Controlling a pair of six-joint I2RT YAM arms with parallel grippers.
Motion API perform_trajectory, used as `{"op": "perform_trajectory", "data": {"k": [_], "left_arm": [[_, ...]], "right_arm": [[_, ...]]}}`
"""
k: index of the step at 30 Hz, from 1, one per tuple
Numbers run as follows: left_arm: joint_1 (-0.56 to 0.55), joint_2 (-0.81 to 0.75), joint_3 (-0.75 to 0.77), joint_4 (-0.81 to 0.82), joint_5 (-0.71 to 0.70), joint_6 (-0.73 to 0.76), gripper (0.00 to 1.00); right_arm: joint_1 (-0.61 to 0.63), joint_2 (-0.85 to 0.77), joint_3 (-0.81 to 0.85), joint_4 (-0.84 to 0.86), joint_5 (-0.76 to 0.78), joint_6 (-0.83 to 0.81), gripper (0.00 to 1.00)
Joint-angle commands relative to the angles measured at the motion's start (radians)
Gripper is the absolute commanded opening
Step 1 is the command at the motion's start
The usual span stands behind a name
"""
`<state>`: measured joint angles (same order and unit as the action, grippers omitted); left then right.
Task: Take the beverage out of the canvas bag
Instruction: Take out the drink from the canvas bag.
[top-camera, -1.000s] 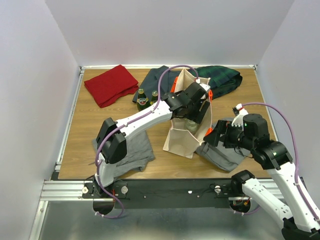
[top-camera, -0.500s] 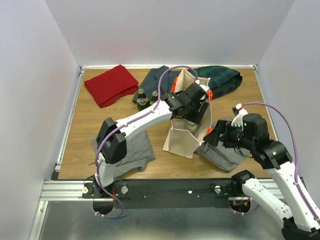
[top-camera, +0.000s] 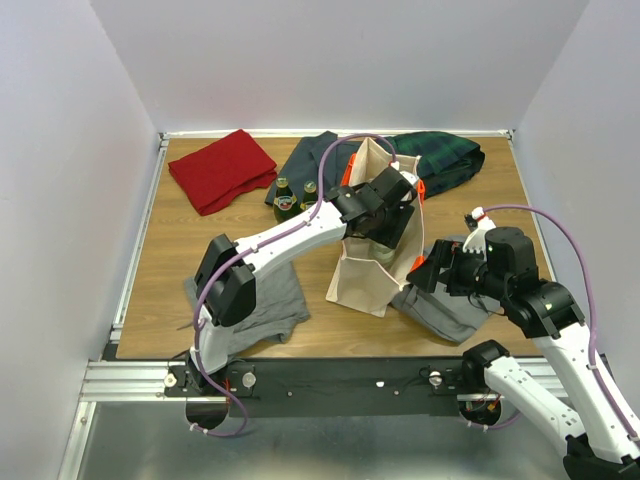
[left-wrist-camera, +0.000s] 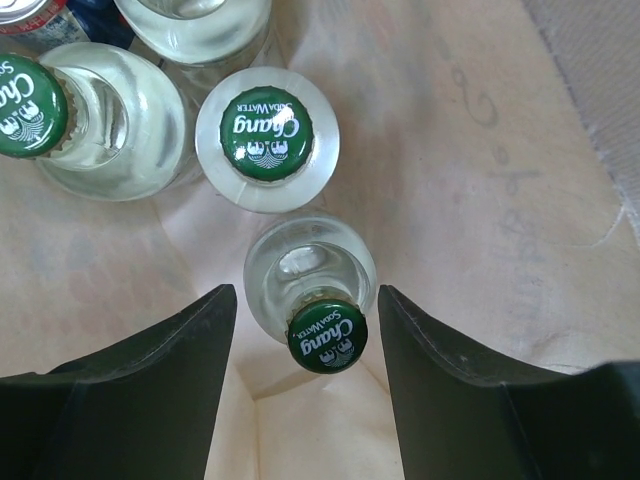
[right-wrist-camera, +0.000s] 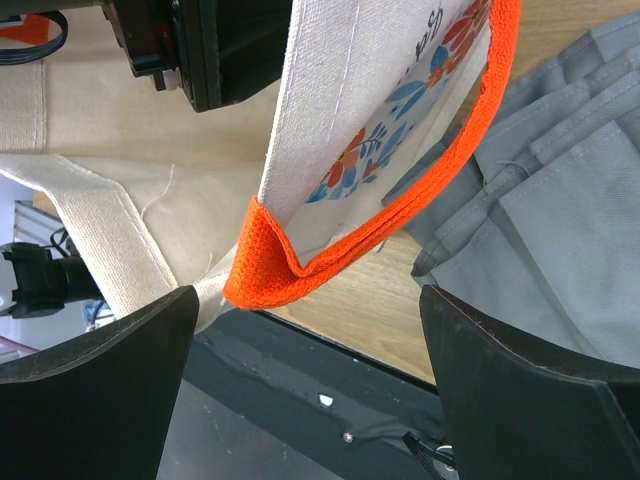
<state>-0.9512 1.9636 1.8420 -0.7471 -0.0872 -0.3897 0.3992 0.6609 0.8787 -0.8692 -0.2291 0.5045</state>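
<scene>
Now the beverage bottle (left-wrist-camera: 328, 337) stands between the left pincer's (left-wrist-camera: 305, 295) jaws.

Canvas bag (top-camera: 362, 272): plain beige, with bright orange handles (right-wrist-camera: 400, 215). Floral print in blue, orange and red on the panel by the handle. Inside the bag: clear glass bottles (left-wrist-camera: 290, 262), green caps (left-wrist-camera: 266, 125) with white lettering. Left of the bag: dark green bottles (top-camera: 284, 205), grey cloth (top-camera: 270, 300). Behind-left: red cloth (top-camera: 220, 168). Behind: dark blue-grey cloth (top-camera: 305, 160). Behind-right: dark green and navy tartan cloth (top-camera: 450, 158). Right of the bag: light grey clothes (top-camera: 445, 310). Under the bag: brown wood-grain table (top-camera: 170, 270).
</scene>
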Motion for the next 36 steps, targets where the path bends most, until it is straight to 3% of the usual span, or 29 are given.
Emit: {"op": "perform_trajectory", "data": {"k": [1,9,29,36], "left_arm": [[-0.008,0.015,0.014,-0.008,-0.011,0.003,0.66],[-0.006,0.024,0.014,-0.001,0.003,0.003,0.57],[-0.008,0.038,0.020,0.002,0.035,0.008,0.00],[-0.008,0.041,0.034,-0.012,0.053,0.020,0.00]], "right_arm": [[0.004,0.002,-0.018,-0.022,0.008,-0.011,1.00],[0.003,-0.004,-0.020,-0.024,0.013,-0.007,1.00],[0.004,-0.018,-0.021,-0.024,0.028,0.002,1.00],[0.004,-0.018,-0.023,-0.024,0.033,0.003,1.00]]}}
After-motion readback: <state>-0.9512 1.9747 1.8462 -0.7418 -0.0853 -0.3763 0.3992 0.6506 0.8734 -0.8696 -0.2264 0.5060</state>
